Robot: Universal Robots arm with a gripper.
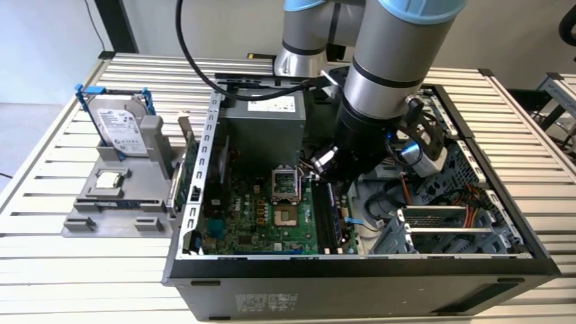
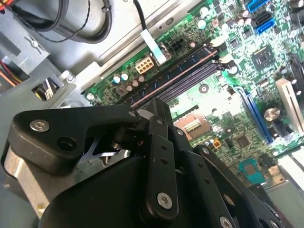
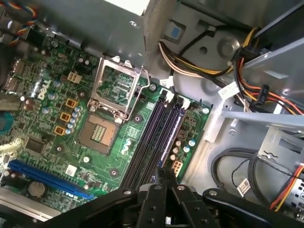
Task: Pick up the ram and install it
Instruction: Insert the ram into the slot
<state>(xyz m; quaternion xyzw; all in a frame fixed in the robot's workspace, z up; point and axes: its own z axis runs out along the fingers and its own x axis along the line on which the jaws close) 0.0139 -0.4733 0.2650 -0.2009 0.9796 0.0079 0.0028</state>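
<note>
My gripper (image 1: 326,165) hangs inside the open computer case (image 1: 360,270), low over the far end of the memory slots (image 1: 330,216). In both wrist views its black fingers (image 3: 164,183) are pressed together with nothing visible between them, right above the slots (image 3: 156,137). A thin edge in one slot (image 3: 171,130) looks like the ram standing edge-on, with a blue tint along it. In the second wrist view the same line (image 2: 175,78) shows brownish. Its green face is hidden.
The open processor socket (image 1: 285,182) lies just to the exterior view's left of the slots. Bundled cables (image 3: 266,90) and a drive cage (image 1: 450,223) crowd the other side. A grey tray (image 1: 117,216) outside the case holds a hard drive (image 1: 121,128) and a square silver chip (image 1: 108,180).
</note>
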